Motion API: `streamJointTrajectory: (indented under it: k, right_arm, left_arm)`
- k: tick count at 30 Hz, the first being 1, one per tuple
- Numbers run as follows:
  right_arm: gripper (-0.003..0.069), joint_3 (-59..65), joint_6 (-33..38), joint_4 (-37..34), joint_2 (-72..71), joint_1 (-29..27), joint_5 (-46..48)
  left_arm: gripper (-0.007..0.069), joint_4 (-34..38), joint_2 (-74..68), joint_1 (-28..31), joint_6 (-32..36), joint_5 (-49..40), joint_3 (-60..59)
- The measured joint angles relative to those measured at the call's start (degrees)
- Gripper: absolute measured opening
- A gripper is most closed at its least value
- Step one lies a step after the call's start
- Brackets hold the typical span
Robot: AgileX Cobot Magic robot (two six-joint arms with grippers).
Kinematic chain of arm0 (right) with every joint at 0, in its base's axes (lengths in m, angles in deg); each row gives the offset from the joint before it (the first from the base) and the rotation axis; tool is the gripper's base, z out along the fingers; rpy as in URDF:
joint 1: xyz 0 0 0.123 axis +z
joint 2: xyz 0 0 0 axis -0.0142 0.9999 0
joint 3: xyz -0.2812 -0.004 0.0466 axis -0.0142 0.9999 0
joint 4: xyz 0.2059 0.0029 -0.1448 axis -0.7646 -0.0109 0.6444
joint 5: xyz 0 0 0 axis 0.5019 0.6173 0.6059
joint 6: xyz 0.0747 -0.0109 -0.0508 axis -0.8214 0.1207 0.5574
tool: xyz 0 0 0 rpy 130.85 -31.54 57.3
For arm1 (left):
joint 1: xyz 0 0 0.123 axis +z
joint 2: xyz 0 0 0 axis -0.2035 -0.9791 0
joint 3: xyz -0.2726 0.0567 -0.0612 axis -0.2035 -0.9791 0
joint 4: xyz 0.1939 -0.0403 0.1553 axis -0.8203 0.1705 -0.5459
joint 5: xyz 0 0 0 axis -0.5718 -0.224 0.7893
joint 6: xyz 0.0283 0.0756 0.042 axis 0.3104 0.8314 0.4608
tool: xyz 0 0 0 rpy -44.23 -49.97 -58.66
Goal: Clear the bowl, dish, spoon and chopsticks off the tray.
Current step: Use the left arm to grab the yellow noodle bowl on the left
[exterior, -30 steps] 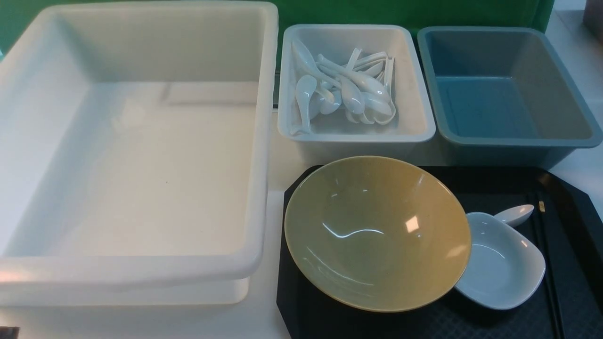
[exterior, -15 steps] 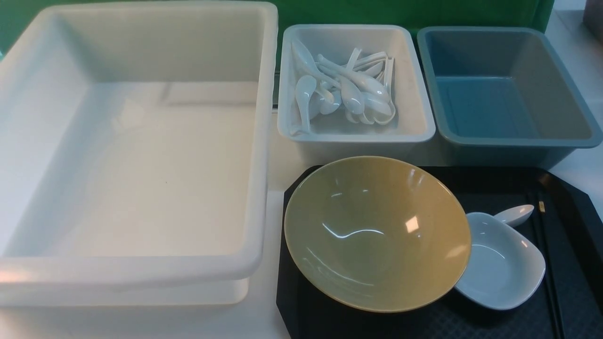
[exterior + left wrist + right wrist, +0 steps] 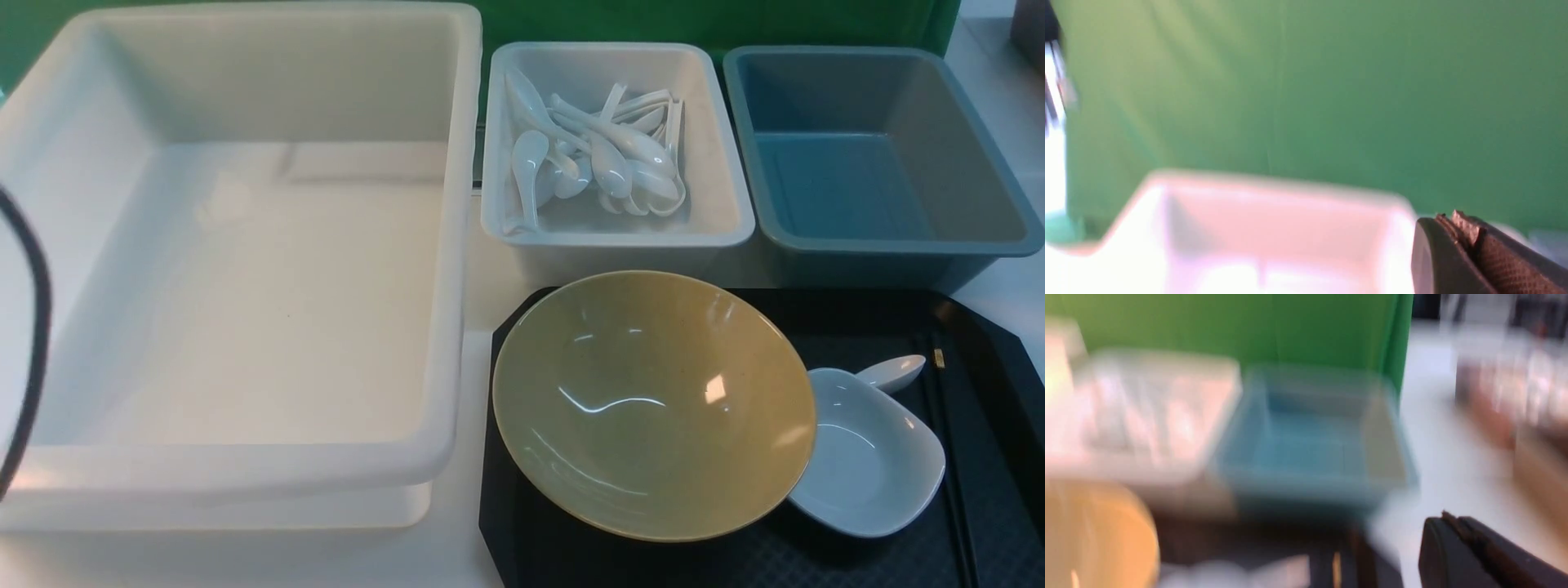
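The right end effector [image 3: 1447, 516], spread a moment ago, is now pressed together, as is the left end effector [image 3: 1447, 216]; neither pinches anything. The bowl [image 3: 653, 408], dish [image 3: 869, 457], spoon [image 3: 894, 373] and chopsticks [image 3: 951, 457] remain on the tray [image 3: 849, 314]; clearing remains undone.

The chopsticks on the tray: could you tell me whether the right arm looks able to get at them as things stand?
Probably yes: the chopsticks lie uncovered right of the dish, though the right pincer is shut and would need to open.
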Motion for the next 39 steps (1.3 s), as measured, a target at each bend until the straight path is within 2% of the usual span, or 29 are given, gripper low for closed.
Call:
streamJointTrajectory:
  k: [1,3,6,9,12,15,16,19,23,26,30,33,36,39]
  right_arm:
    - [0.0034,-0.35,0.25,-0.03,0.67,0.0,0.79]
    - [0.0034,-1.46,2.09,-0.93,3.81,0.0,7.28]
    - [0.0034,-1.66,6.78,-4.68,7.73,1.72,8.96]
    - [0.0034,-1.73,12.49,-8.63,10.57,4.67,6.7]
    - [0.0034,-2.06,17.37,-10.0,12.33,8.81,5.17]
    - [0.0034,-2.09,18.6,-10.2,12.47,10.73,4.96]
    - [0.0034,-2.09,19.5,-10.32,12.47,12.23,4.96]
    - [0.0034,-2.09,19.95,-10.32,12.47,13.24,4.96]
    - [0.0034,-2.09,20.5,-10.36,12.47,13.65,4.9]
    - [0.0035,-2.09,20.64,-10.36,12.47,13.65,4.9]
    - [0.0036,-2.09,20.66,-10.36,12.47,13.65,4.66]
    - [0.0036,-2.09,20.71,-10.36,12.47,13.65,4.51]
    - [0.0036,-2.09,20.71,-10.36,12.47,13.65,4.5]
    - [0.0036,-2.09,20.71,-10.36,12.47,13.65,4.37]
  left_arm:
    - [-0.0015,-0.07,-1.0,-0.85,0.24,-1.04,0.98]
    - [-0.0015,0.8,-6.75,-6.0,4.22,-11.92,5.93]
    - [-0.0015,6.8,-15.33,-13.03,11.27,-23.23,12.08]
    - [-0.0015,16.26,-23.99,-18.23,18.76,-28.5,17.72]
    - [-0.0015,28.77,-35.23,-22.5,29.83,-32.96,24.43]
    - [-0.0015,34.5,-40.01,-23.6,34.58,-35.13,27.86]
    - [-0.0015,38.89,-45.22,-24.44,38.69,-37.31,31.3]
    - [-0.0015,41.59,-50.99,-25.26,41.03,-40.28,35.51]
    - [-0.0015,41.02,-62.68,-27.57,41.46,-46.62,45.06]
    - [-0.0015,36.55,-68.4,-29.91,39.28,-48.91,51.16]
    - [-0.0015,25.0,-75.93,-34.51,33.28,-50.16,58.39]
    - [-0.0015,19.64,-78.06,-36.94,30.64,-50.29,59.99]
    - [-0.0013,18.58,-79.64,-39.3,29.7,-50.32,60.23]
    - [-0.0011,20.43,-80.98,-41.33,29.61,-49.96,60.23]
